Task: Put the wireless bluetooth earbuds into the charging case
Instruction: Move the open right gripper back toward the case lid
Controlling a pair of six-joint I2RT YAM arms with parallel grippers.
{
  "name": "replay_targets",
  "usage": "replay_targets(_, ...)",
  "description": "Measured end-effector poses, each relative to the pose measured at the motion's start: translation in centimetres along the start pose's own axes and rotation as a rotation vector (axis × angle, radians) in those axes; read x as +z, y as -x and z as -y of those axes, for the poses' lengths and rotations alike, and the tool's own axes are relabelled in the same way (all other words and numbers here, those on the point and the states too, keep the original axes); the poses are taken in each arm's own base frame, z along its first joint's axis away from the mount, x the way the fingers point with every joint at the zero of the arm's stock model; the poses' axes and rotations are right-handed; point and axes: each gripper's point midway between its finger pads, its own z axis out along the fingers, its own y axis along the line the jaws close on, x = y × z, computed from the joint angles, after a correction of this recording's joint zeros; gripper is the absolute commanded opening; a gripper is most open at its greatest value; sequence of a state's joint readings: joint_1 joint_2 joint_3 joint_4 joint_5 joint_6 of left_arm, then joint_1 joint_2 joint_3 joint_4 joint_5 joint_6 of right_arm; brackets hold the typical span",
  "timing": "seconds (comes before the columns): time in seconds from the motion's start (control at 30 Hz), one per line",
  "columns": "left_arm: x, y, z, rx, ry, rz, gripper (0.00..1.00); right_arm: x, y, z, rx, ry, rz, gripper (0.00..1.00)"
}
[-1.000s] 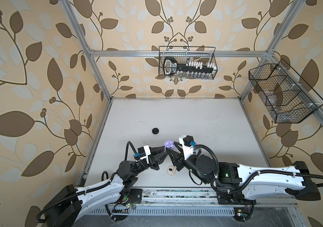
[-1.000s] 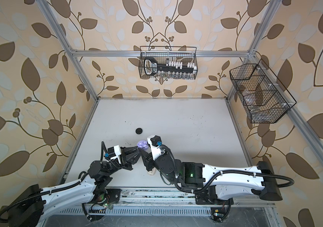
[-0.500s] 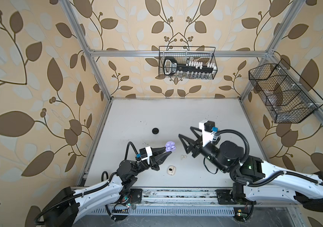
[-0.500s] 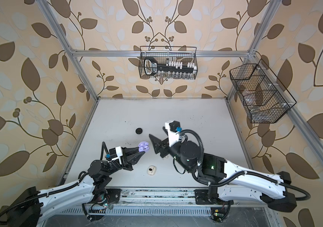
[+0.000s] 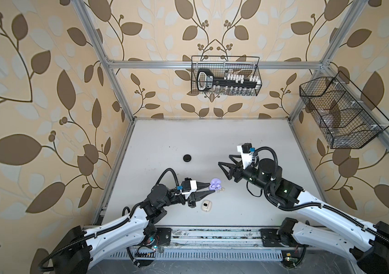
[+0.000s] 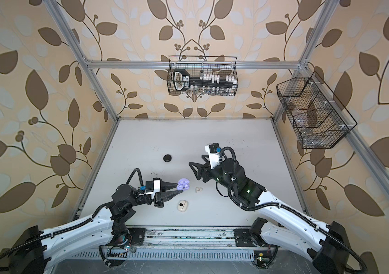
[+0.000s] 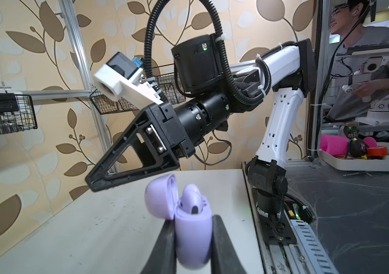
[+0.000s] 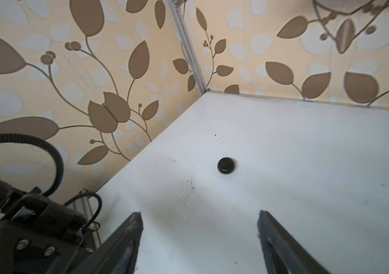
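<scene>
On the tabletop: cream earbuds lie loose, just beside the held case; cream case is near.
Left pincer: clamped on the open lavender case, lavender earbud seated inside.
Right pincer: wide, empty.
Done: lavender set, probably.
Remaining: cream pair; black case is shut, contents unknown.

Beige wallpaper printed with brown leaves covers the walls in both top views. Silver aluminium frame rails run up the corners and across the upper centre. A scuffed matte white tabletop fills the middle. A long black wire basket hangs at upper centre, and a divided black wire-mesh basket at upper right. The light is soft and even.
</scene>
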State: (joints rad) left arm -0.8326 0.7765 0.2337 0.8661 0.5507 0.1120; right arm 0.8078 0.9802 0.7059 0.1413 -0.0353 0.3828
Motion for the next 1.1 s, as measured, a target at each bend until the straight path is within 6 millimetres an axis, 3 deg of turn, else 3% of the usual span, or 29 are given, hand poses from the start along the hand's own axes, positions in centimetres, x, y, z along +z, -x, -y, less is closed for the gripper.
replay_targets(0.13,0.3,-1.1,-0.2,-0.009,0.001,-0.034,0.00,-0.1,-0.2,-3.1,-0.031,0.114,-0.001,0.85)
replay_targets(0.3,0.5,-2.0,-0.5,-0.022,0.011,-0.059,0.00,-1.3,0.3,-6.2,-0.086,0.197,0.041,0.82)
replay_targets(0.6,0.3,-1.1,-0.7,-0.002,0.029,-0.036,0.00,0.9,-0.5,-1.8,-0.044,0.054,0.008,0.65)
replay_targets(0.83,0.0,0.3,-1.1,0.028,0.060,0.010,0.00,1.1,-1.7,-3.6,-0.078,0.105,-0.025,0.61)
replay_targets(1.1,0.0,1.0,-0.9,0.041,0.060,0.035,0.00,0.3,-1.0,-4.5,-0.100,0.135,0.001,0.59)
